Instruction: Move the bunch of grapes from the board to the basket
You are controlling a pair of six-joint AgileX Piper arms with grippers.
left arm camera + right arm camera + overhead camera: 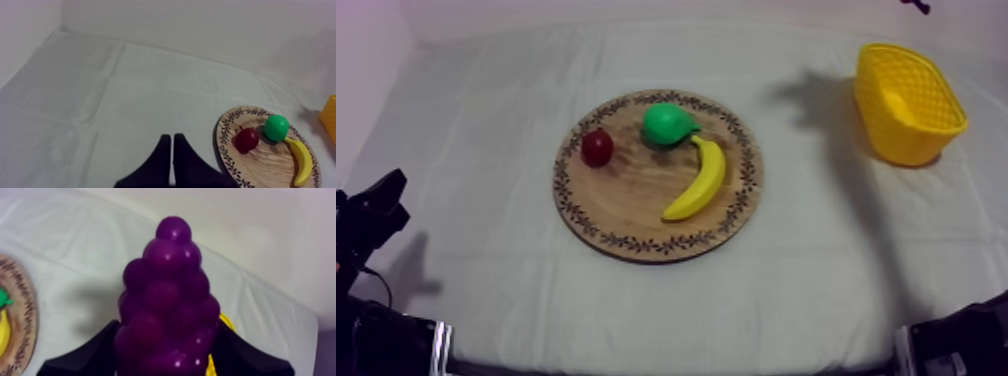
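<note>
Glossy purple bunch of grapes stands tip-up, clamped btwn jaws of right gripper, yellow rim showing just behind it. Top view: yellow basket, lattice-walled, upright, open side up, upper right of frame; round wooden board w/ patterned rim lies flat at centre, well apart from basket.

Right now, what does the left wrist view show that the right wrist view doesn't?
Left wrist, not right: the red fruit on the board, and the left jaws, shut on nothing. Right wrist, not left: the grapes, held in the right jaws. Both: the board, the pear, the banana, a bit of the basket, and the cloth.
</note>
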